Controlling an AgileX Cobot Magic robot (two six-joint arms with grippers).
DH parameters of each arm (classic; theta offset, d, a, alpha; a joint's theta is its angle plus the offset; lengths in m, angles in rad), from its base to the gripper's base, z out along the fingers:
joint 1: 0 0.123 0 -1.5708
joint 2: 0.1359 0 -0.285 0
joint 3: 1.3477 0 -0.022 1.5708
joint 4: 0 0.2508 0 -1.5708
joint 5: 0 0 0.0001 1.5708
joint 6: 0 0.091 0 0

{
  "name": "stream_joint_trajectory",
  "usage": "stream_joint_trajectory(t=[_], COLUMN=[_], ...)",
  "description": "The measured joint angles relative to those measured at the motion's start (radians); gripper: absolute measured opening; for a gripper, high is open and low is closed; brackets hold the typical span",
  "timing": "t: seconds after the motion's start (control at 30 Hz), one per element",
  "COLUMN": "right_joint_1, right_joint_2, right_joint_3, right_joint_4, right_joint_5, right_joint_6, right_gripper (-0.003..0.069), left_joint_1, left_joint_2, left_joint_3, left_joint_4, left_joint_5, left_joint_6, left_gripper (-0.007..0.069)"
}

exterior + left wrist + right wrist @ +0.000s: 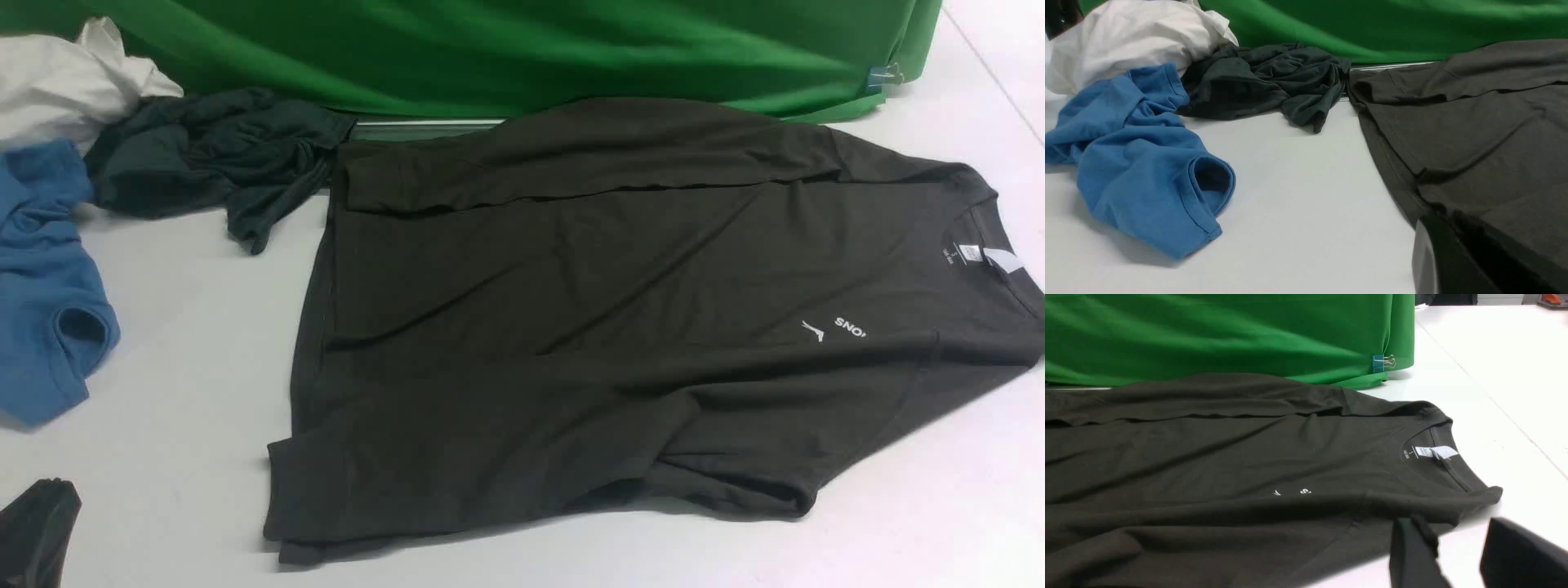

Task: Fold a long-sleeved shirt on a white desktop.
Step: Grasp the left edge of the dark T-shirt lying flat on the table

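Over on the white tabletop (180,343), the long-sleeved shirt (620,327) lay spread out pretty flat, neck toward the robot's right and hem toward its left. Both sleeves looked folded in over the body, one along the far edge by the green backdrop (490,49) and one along the near edge. The little white logo (812,330) faced up on the chest, and the white neck label (1000,260) showed inside the collar.

The left pincer (1445,253) was closed with nothing in it, hovering above the near left corner of the tabletop, clear of the shirt's hem. The right pincer (1455,528) had its fingers (1412,555) apart with bare tabletop showing between them, just off the shirt's near shoulder. Whether a finger actually touched the cloth, couldn't tell tbh.

Off to the left sat the laundry pile: a crumpled dark teal-grey garment (212,155) right beside the shirt's far hem corner, a blue shirt (41,286) nearer the robot, and a white cloth (57,82) at the back. A blue binder clip (1383,363) pinched the backdrop's corner.
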Motion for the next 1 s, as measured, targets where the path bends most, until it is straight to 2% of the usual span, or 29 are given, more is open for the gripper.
stream_joint_trajectory(t=[0.5,0.83,0.97,1.0], right_joint_1=[0.0,0.0,0.0,0.0], right_joint_2=[0.0,0.0,0.0,0.0], right_joint_3=[0.0,0.0,0.0,0.0], right_joint_4=[0.0,0.0,0.0,0.0], right_joint_5=[0.0,-0.004,-0.142,-0.222], right_joint_6=[0.0,0.0,0.001,0.001], right_gripper=[0.0242,0.0242,0.0242,0.0242], left_joint_1=[0.0,0.0,0.0,0.0], left_joint_2=[0.0,0.0,0.0,0.0], left_joint_3=[0.0,0.0,0.0,0.0], left_joint_4=[0.053,-0.035,-0.103,-0.13], left_joint_5=[-0.02,-0.105,-0.208,-0.257], left_joint_6=[0.026,0.025,0.025,0.025], left_gripper=[0.0018,0.0018,0.0018,0.0018])
